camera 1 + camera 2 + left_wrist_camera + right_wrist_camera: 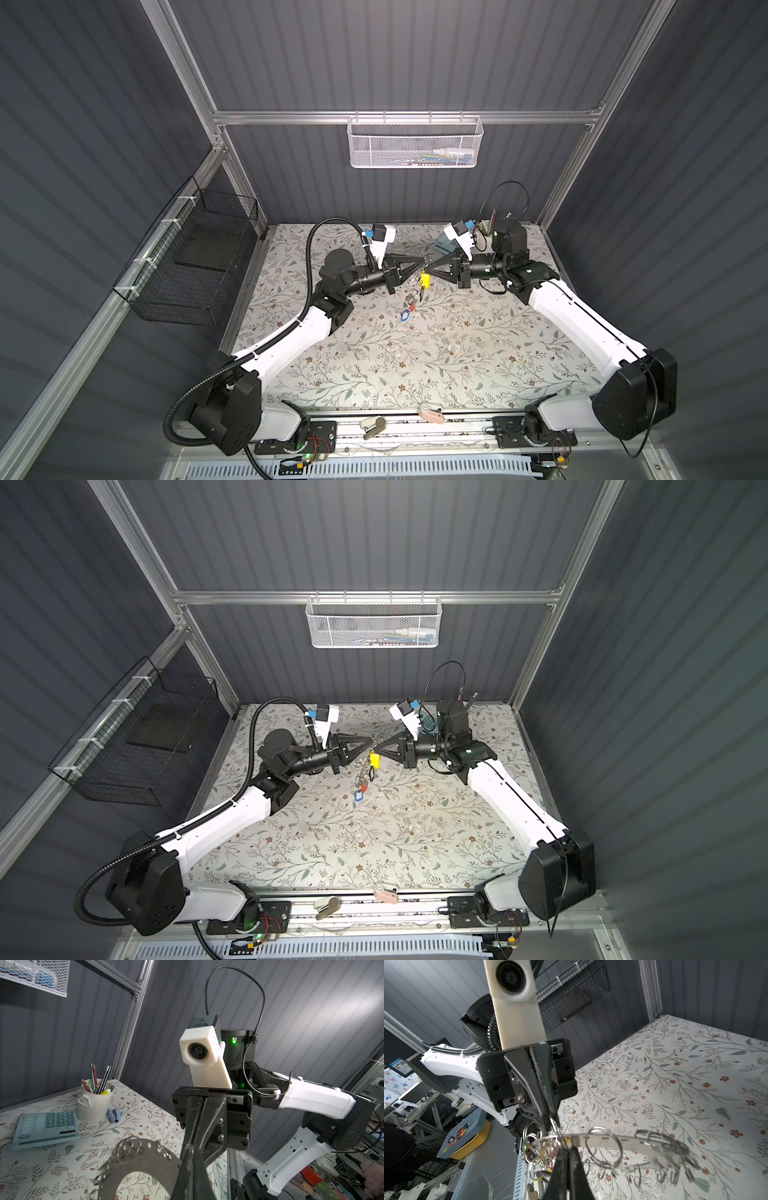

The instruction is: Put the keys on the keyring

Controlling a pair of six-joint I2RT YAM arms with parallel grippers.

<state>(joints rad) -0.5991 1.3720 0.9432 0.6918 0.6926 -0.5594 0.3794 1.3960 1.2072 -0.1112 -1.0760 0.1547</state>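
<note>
floral tabletop (415, 357) beneath flat grey metal keyring (149, 1160), wire-looped rim

We see table (415, 353) lit bright from above, walls (83, 124) dim; keyring (608, 1141) loops blurred nr rt wrist cam.

- Tip to tip, the left claw (187, 1154) and right claw (190, 1140), both pinched closed, meet at the rim of the grey keyring (153, 1159), held clear of the floral worktop (41, 1167).
- Behind: teal calculator (45, 1128), white pencil pot (94, 1105), small blue object (113, 1114).
</note>
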